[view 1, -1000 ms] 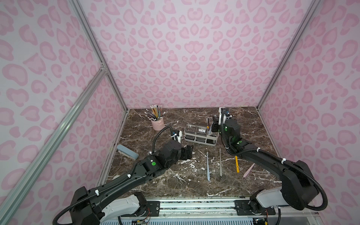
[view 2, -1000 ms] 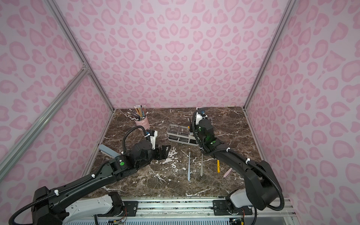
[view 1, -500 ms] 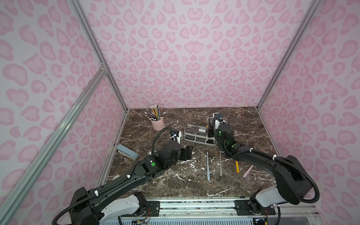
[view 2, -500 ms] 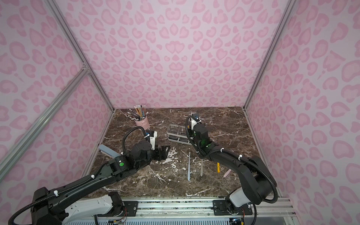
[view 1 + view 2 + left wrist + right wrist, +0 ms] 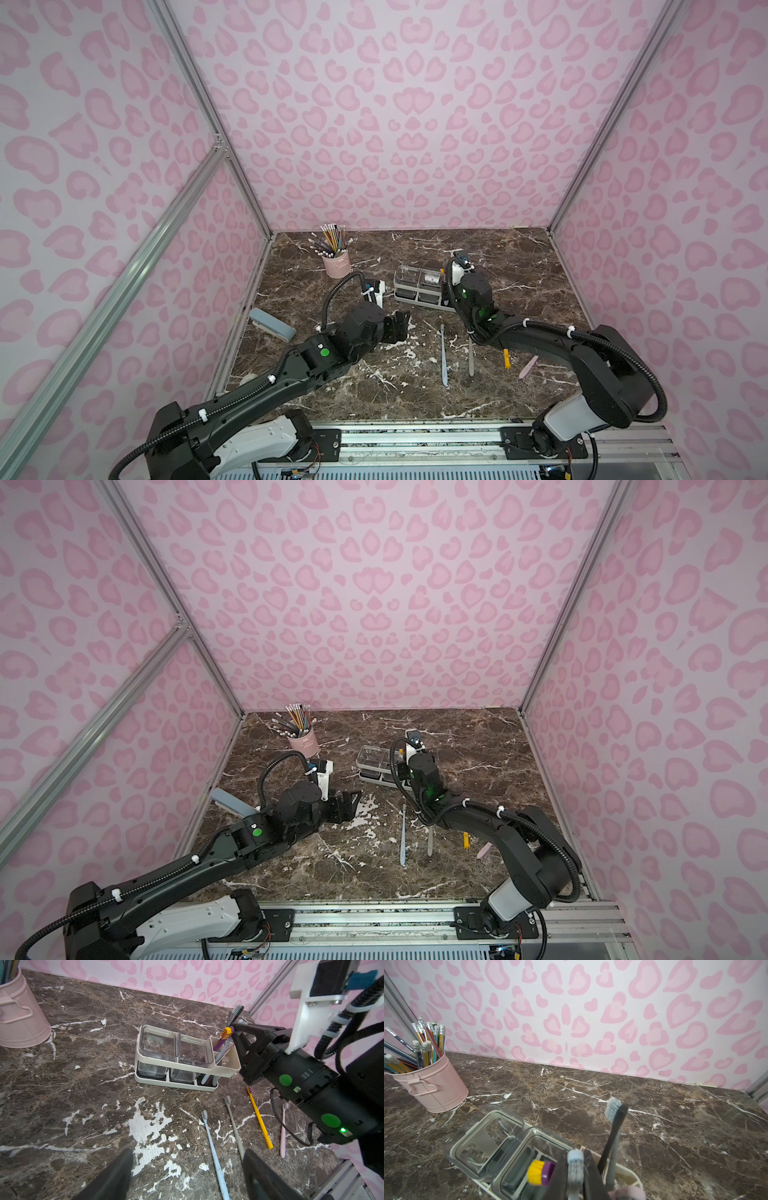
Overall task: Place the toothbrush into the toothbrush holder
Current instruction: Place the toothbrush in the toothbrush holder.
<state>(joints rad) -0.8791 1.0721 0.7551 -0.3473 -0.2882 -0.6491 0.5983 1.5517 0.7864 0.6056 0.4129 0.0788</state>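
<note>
The brown marble tabletop fills the lower middle of both top views. The left gripper hangs over it, fingers spread wide, holding nothing. The toothbrush holder stands near mid-frame. At its slotted end the right gripper has its fingers clenched on a pale-bristled toothbrush, head up, above that compartment. A yellow toothbrush lies loose to the lower right of the holder.

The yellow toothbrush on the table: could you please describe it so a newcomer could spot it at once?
On the marble table, find the white holder; four toothbrushes lie side by side in front of it. The yellow toothbrush lies between the grey toothbrush and the pink toothbrush; it alone has a yellow handle and purple-striped bristles.
</note>
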